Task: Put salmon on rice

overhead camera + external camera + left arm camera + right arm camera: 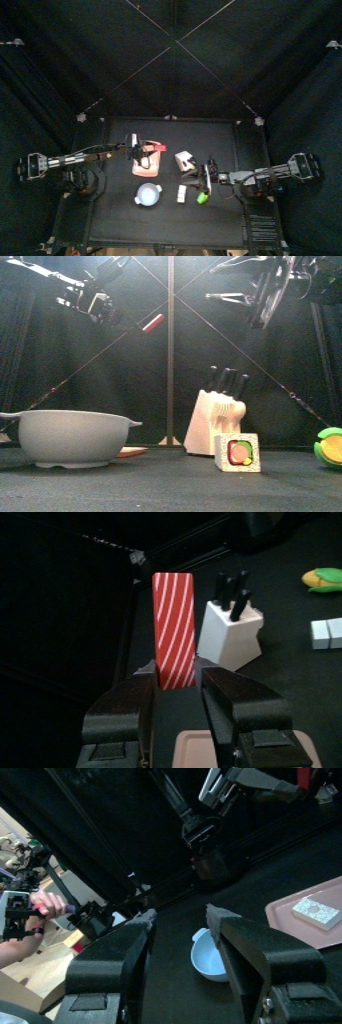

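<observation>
Item: salmon. A flat oblong red piece with pale slanted stripes is held upright, clear of the worktop. In the front view it is seen high up at a slant, left of the middle, above the other items.

Item: left gripper. The jaws are closed on the lower end of the salmon, one jaw against each narrow side. Most of the piece stands out beyond the tips.

Item: right gripper. It is raised on the right side of the worktop. The jaws are parted widely and nothing is gripped between them.

Item: rice. A small white block is laid on a pink tray, well below the salmon.

Item: bowl. A blue-white bowl is set on the worktop near the tray. It is seen between the right jaws but is not touched by them.

Item: knife block. A white block with black handles stands upright near the middle of the worktop.

Item: sushi roll. It stands just in front of the knife block.

Item: green and yellow toy. It is placed at the right edge of the front view. It is a toy corn cob.

Item: a person's hand. It is seen beyond the curtains in the right wrist view.
</observation>
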`<state>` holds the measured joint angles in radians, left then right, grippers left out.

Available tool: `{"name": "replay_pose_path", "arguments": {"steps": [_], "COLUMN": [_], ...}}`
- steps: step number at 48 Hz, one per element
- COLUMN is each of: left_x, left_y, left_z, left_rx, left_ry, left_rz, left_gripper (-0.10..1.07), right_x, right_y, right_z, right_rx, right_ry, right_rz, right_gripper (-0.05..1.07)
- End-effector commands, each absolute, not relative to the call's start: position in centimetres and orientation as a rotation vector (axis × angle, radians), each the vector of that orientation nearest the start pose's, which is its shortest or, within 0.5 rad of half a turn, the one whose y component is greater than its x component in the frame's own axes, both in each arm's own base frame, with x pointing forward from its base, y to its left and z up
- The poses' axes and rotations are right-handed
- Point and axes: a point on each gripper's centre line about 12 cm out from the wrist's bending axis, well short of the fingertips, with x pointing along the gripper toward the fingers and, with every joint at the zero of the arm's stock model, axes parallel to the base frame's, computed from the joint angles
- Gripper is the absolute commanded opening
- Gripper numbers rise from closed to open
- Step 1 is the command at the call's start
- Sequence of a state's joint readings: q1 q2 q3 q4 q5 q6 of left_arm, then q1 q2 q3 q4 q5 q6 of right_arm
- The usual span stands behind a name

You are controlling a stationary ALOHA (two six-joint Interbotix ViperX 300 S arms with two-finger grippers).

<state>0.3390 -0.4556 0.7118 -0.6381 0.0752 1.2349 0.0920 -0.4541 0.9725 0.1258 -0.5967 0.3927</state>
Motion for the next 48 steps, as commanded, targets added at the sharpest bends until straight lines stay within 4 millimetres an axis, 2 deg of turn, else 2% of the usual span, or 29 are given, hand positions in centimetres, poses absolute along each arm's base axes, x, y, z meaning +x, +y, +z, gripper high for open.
{"name": "replay_pose_path", "arguments": {"steps": [1, 10, 17, 21, 30, 37, 43, 48], "left_x": [30.9, 30.9, 30.7, 30.9, 31.1, 31.3, 31.1, 31.2], "left_y": [10.5, 10.9, 10.6, 10.6, 10.4, 11.0, 11.8, 11.4], "left_z": [33.0, 36.7, 38.7, 39.4, 39.8, 40.2, 39.3, 38.3], "left_rx": [0.637, 0.659, 0.907, 0.898, 1.049, 0.917, 0.858, 0.766], "left_ry": [0.361, 0.285, 0.321, 0.331, 0.37, 0.425, 0.598, 0.703], "left_rz": [0.19, 0.229, 0.185, 0.176, 0.16, 0.17, 0.192, 0.272], "left_gripper": [0.65, 0.65, 0.65, 0.65, 0.65, 0.65, 0.65, 0.65], "right_x": [29.9, 30.0, 30.0, 30.0, 30.1, 30.2, 30.3, 30.4], "right_y": [1.9, 1.9, 1.9, 1.9, 1.9, 1.9, 1.9, 1.9], "right_z": [29.1, 29.1, 29.0, 29.1, 29.0, 29.1, 29.1, 29.2], "right_rx": [0.506, 0.508, 0.515, 0.517, 0.517, 0.517, 0.517, 0.517], "right_ry": [-0.096, -0.098, -0.095, -0.096, -0.094, -0.095, -0.095, -0.096], "right_rz": [0.046, 0.044, 0.041, 0.04, 0.038, 0.039, 0.039, 0.04], "right_gripper": [0.82, 0.82, 0.82, 0.82, 0.82, 0.82, 0.82, 0.82]}}
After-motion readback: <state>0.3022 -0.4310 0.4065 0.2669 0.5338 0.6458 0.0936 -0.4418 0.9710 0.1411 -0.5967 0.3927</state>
